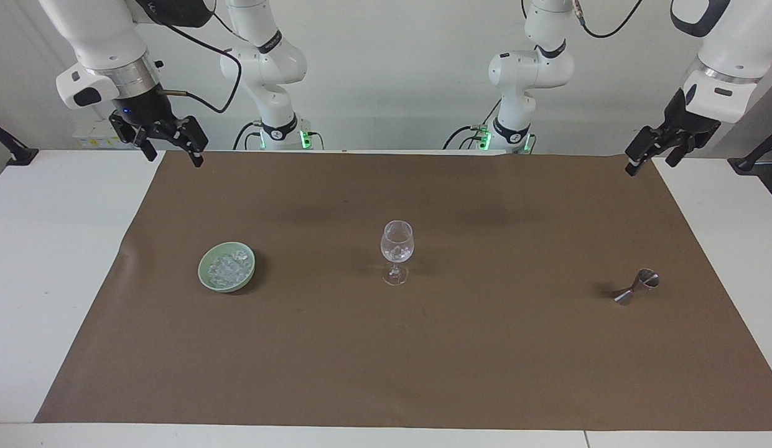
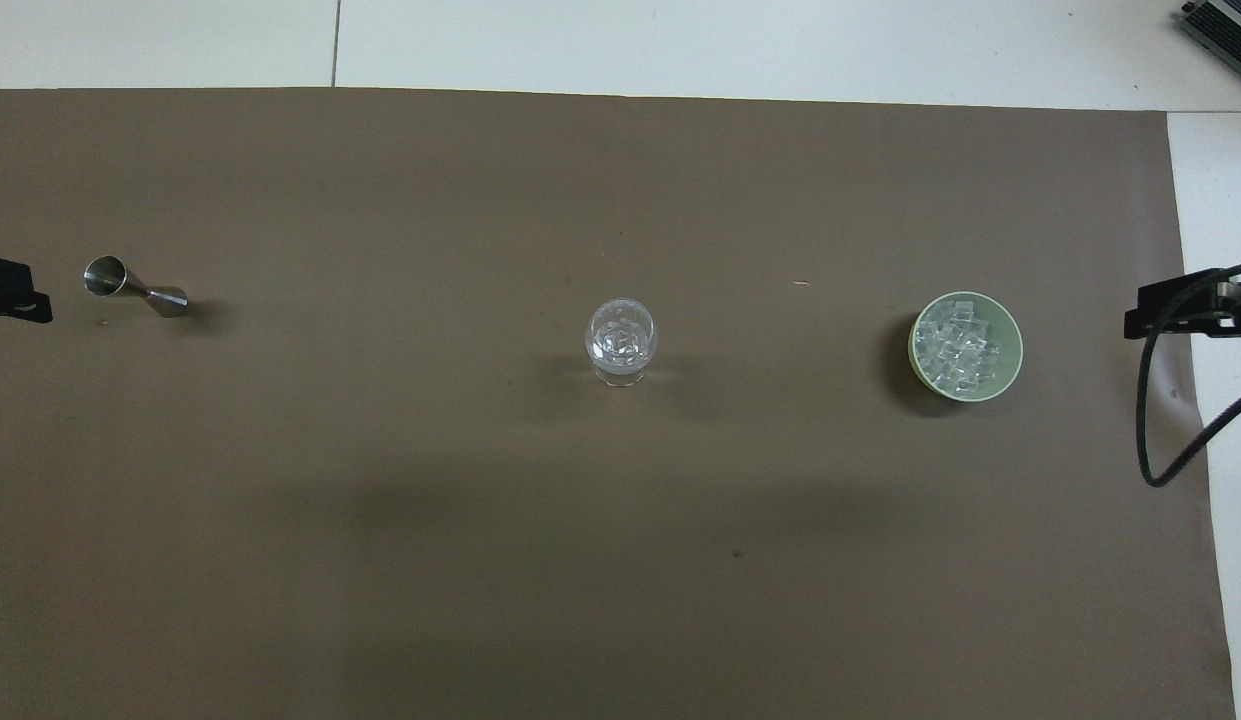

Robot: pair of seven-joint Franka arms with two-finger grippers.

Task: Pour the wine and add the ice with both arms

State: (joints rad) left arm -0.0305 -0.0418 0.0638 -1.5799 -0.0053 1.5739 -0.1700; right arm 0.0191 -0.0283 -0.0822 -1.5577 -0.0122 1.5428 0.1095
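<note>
I see the ice [image 1: 226,269] in its bowl [image 1: 206,279] nearest my right gripper [image 1: 168,144], fingers apart and empty; the left gripper [image 1: 648,149], fingers unreadable, waits.

We see even, fairly bright light from above, with no hard glare. Shadows are soft: a dark one hugs the green bowl [image 2: 967,346], fainter ones flank the wine glass [image 1: 397,252] and the steel jigger [image 1: 636,286]. Broad dim patches cross the brown mat [image 2: 480,520] toward the robots' edge. Both views are sharp, with straight edges.
</note>
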